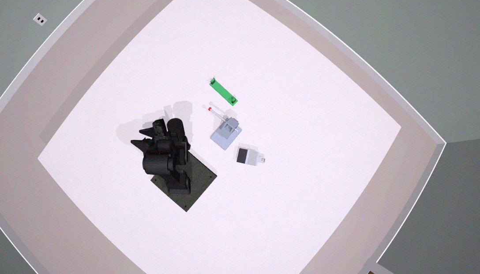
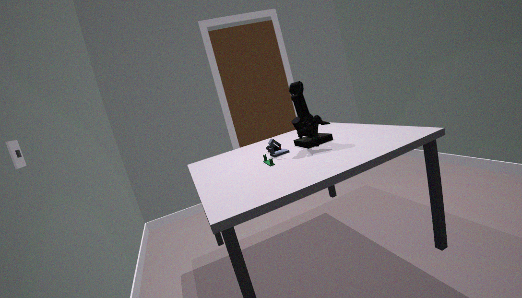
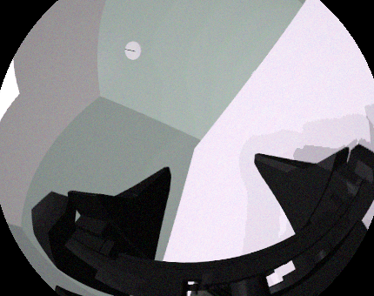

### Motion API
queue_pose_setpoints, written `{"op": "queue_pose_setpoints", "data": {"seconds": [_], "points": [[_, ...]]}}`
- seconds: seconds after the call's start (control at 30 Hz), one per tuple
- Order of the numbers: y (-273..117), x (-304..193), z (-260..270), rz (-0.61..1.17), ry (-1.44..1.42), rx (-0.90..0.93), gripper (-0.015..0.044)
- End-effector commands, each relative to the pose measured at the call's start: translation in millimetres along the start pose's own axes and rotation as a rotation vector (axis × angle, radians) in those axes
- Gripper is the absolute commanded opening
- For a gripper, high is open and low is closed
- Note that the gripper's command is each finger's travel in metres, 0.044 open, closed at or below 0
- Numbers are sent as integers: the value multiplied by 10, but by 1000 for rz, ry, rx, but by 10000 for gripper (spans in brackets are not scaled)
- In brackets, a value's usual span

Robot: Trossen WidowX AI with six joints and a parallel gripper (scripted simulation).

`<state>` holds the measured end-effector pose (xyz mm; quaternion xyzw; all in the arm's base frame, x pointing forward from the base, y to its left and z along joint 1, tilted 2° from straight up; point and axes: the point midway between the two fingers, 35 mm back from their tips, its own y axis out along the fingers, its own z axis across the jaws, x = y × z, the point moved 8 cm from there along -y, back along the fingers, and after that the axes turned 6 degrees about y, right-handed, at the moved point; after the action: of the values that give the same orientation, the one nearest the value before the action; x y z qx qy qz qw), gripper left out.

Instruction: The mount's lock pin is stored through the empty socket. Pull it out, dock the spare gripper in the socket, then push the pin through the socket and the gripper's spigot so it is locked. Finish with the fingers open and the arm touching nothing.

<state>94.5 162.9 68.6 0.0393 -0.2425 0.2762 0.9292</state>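
My gripper (image 1: 135, 136) (image 3: 212, 165) is open and empty, its fingers wide apart, above the table on the far side of the arm from the mount. The blue-grey mount (image 1: 220, 140) (image 2: 282, 152) stands on the table with its raised, tilted socket (image 1: 234, 121). The lock pin (image 1: 216, 113) (image 2: 280, 148), with a red head (image 1: 209, 108), runs through the socket; its other end shows beyond it. The spare gripper (image 1: 252, 157) lies apart from the mount, a pale block with a dark end and a small spigot (image 1: 261, 159). It is hard to make out in the exterior view.
A green holder (image 1: 222, 91) (image 2: 268, 162) with an upright at each end stands beside the mount, near the pin's red-head side. The arm's dark base plate (image 1: 201, 175) (image 2: 325, 138) is on the table (image 1: 301, 115) (image 2: 346, 156), close to the mount.
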Motion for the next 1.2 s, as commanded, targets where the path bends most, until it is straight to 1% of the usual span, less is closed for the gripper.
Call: {"op": "queue_pose_setpoints", "data": {"seconds": [0.0, 0.1, 0.27, 0.47, 0.63, 0.83, 1.0, 1.17], "points": [[-2, 18, -14, -5, -3, -7, 374], [-42, 265, -191, -65, -51, -116, 300], [-216, 783, -477, -131, -148, -375, 300], [-536, 1292, -606, -91, -236, -679, 300], [-798, 1560, -564, 4, -279, -866, 300], [-1111, 1779, -394, 169, -309, -1040, 300], [-1343, 1886, -190, 324, -319, -1137, 300], [-1548, 1943, 52, 487, -321, -1197, 300]]}}
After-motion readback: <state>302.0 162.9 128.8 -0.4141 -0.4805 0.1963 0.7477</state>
